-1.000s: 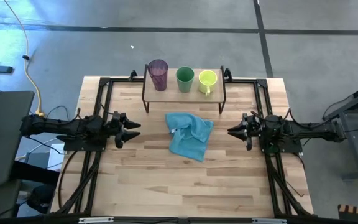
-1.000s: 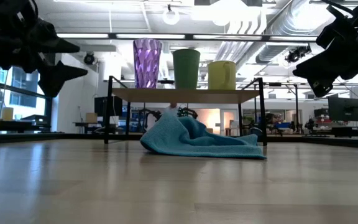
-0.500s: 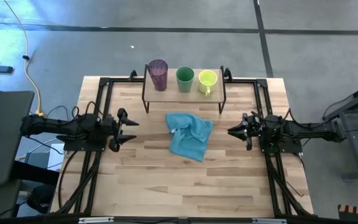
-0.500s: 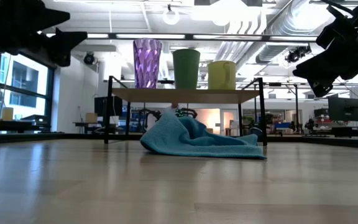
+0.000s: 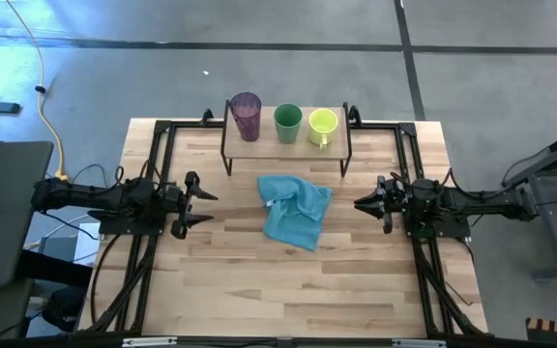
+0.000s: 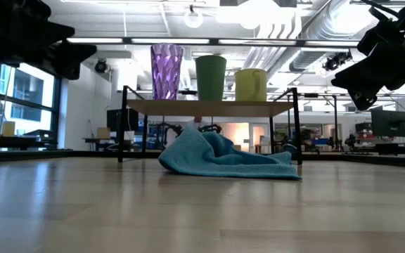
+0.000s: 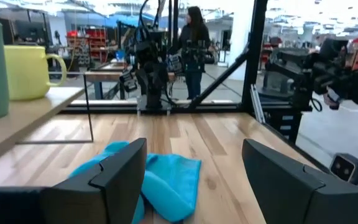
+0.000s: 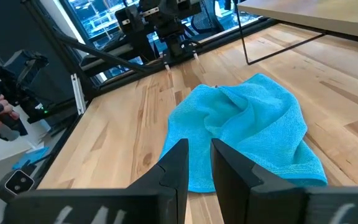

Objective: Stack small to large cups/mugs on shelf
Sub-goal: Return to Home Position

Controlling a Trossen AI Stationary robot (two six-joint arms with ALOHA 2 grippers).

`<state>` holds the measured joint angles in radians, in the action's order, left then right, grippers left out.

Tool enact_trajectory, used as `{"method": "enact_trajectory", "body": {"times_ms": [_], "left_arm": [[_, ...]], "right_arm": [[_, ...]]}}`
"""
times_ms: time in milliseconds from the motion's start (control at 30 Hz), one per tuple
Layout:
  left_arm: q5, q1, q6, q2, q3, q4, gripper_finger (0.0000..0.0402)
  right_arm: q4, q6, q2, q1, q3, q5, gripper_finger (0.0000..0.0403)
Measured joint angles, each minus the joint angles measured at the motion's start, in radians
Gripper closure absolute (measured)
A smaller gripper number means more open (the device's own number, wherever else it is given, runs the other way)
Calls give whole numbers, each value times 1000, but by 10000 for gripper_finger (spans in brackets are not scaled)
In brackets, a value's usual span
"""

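Note:
The purple tumbler (image 5: pixel 247 116), the green cup (image 5: pixel 287 123) and the yellow-green mug (image 5: pixel 323 126) stand on their bases in a row on the shelf (image 5: pixel 269 144) at the table's far edge, with purple at the left and yellow at the right. They also show in the low view: the tumbler (image 6: pixel 166 70), the cup (image 6: pixel 210 77) and the mug (image 6: pixel 251 84). My left gripper (image 5: pixel 201 207) is open and empty, hovering left of the blue cloth. My right gripper (image 5: pixel 360 204) is shut and empty, hovering right of the cloth.
A crumpled light blue cloth (image 5: pixel 295 211) lies on the table in front of the shelf, between my two grippers. It also shows in the right wrist view (image 8: pixel 247 130). Black frame rails (image 5: pixel 162 145) run along the table's left and right sides. A person (image 7: pixel 194 37) stands in the room beyond.
My left gripper has drawn back a little toward the table's left edge and has risen. The cups and the cloth have stayed where they were.

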<state>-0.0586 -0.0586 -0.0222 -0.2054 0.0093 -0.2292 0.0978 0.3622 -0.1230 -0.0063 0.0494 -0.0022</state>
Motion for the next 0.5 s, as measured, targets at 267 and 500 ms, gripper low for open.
{"method": "enact_trajectory", "body": {"times_ms": [267,500], "left_arm": [[-1,0,-8,0,0,53,147],[-1,0,-32,0,0,52,147]], "right_arm": [[0,18,-1,0,0,2,346],[0,-28,-1,0,0,3,346]]}}
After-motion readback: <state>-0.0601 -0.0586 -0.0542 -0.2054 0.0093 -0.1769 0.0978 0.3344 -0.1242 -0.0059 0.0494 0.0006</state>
